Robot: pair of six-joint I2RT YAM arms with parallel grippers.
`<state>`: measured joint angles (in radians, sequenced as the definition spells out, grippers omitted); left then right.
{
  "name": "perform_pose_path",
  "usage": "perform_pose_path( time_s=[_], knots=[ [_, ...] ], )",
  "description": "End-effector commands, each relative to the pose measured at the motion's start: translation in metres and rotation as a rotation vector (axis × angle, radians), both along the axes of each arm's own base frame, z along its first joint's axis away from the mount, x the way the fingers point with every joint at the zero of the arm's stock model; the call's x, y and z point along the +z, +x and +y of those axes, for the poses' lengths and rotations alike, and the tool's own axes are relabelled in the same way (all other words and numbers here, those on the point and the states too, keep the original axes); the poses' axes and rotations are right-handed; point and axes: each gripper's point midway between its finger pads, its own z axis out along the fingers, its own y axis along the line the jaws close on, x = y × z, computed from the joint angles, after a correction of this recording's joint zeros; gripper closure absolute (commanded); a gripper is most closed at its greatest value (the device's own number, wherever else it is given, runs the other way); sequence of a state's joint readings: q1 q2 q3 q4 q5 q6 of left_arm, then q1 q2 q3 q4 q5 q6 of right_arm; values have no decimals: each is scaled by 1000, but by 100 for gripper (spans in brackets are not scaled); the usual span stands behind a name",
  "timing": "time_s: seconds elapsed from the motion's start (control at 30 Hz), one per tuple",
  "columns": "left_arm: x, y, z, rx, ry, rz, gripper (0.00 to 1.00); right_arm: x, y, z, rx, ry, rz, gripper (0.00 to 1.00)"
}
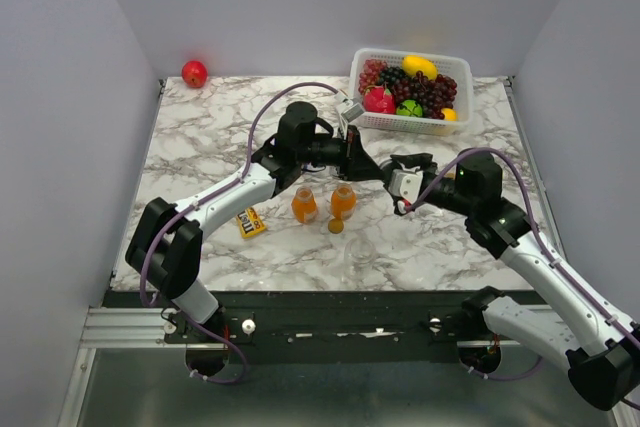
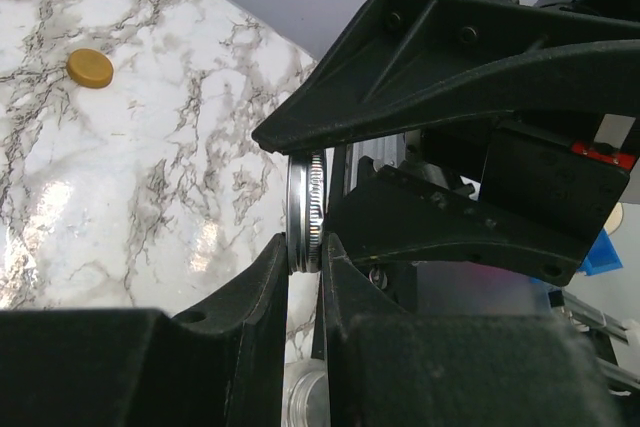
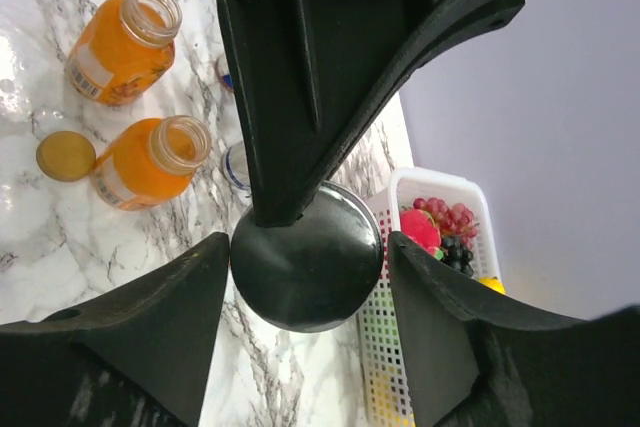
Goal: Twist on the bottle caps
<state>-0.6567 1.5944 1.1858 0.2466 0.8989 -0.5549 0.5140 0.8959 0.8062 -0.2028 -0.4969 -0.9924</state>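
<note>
My left gripper (image 1: pixel 352 152) is shut on the flat silver lid (image 2: pixel 305 212), pinching its faces and holding it on edge above the table. My right gripper (image 3: pixel 310 242) is open with its fingers on either side of the lid (image 3: pixel 308 267): the left fingertip (image 3: pixel 215 267) touches the rim, the right one stands a sliver off. Two uncapped bottles of orange liquid (image 1: pixel 304 205) (image 1: pixel 343 200) stand below, and one orange cap (image 1: pixel 336 226) lies in front of them. The clear glass jar (image 1: pixel 360 257) stands nearer the front edge.
A white basket (image 1: pixel 460 62) of fruit sits at the back right, just beyond the grippers. A red apple (image 1: pixel 194 73) lies in the back left corner, a yellow candy packet (image 1: pixel 250 222) left of the bottles. A blue-rimmed can (image 3: pixel 237 169) shows behind the left finger.
</note>
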Motion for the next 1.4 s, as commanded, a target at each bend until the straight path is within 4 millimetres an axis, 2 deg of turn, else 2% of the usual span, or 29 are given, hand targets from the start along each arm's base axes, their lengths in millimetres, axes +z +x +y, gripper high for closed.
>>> perform_pose_path(
  time_s=[0.0, 0.27, 0.37, 0.4, 0.43, 0.47, 0.5, 0.6, 0.63, 0.7, 0.77, 0.8, 0.83, 0.87, 0.9, 0.93, 1.0, 1.03, 1.1, 1.17, 1.37],
  knots=[
    [-1, -3, 1, -22, -10, 0, 93, 1, 5, -6, -57, 7, 6, 31],
    [-2, 2, 1, -12, -7, -2, 93, 1, -4, -6, -34, 10, 24, 48],
    [-4, 8, 1, 27, 9, -1, 66, 3, -8, -5, -18, 12, 42, 54],
    [-4, 10, 3, 39, 16, -10, 53, 3, -10, -4, -12, 13, 55, 55],
    [-2, 12, 4, 52, 19, -30, 45, 10, -12, -3, -2, 17, 56, 55],
    [-3, 22, 8, 112, 41, -55, 36, 2, -18, -4, 12, -9, 98, 56],
    [-2, 26, 16, 139, 74, -106, 2, -3, -25, 1, 56, -18, 137, 56],
    [1, 51, 53, 260, 150, -236, 1, -10, -55, 6, 181, -56, 250, 56],
    [-4, 66, 75, 322, 188, -261, 2, -16, -64, 8, 227, -74, 293, 56],
    [-9, 75, 107, 406, 254, -308, 1, -21, -94, 10, 348, -105, 395, 55],
    [-12, 94, 146, 515, 313, -360, 1, -39, -113, 9, 418, -162, 533, 55],
    [-5, 97, 161, 562, 317, -380, 1, -39, -117, 11, 444, -175, 565, 55],
    [-13, 97, 171, 577, 334, -378, 1, -43, -124, 13, 478, -192, 595, 55],
    [-13, 100, 183, 606, 339, -387, 1, -52, -132, 15, 505, -220, 646, 55],
    [-5, 97, 189, 623, 328, -411, 1, -54, -134, 17, 518, -228, 658, 55],
    [-13, 94, 192, 628, 336, -405, 1, -55, -137, 20, 537, -223, 666, 55],
    [-6, 87, 200, 656, 309, -416, 1, -58, -141, 28, 568, -227, 672, 55],
    [-15, 81, 201, 646, 308, -393, 1, -62, -143, 30, 578, -231, 682, 55],
    [-14, 69, 203, 642, 294, -396, 1, -70, -149, 37, 613, -250, 704, 56],
    [-27, 59, 206, 635, 306, -377, 1, -77, -154, 42, 635, -260, 712, 56],
    [-39, 41, 215, 646, 307, -349, 1, -95, -148, 56, 618, -292, 691, 56]
  ],
)
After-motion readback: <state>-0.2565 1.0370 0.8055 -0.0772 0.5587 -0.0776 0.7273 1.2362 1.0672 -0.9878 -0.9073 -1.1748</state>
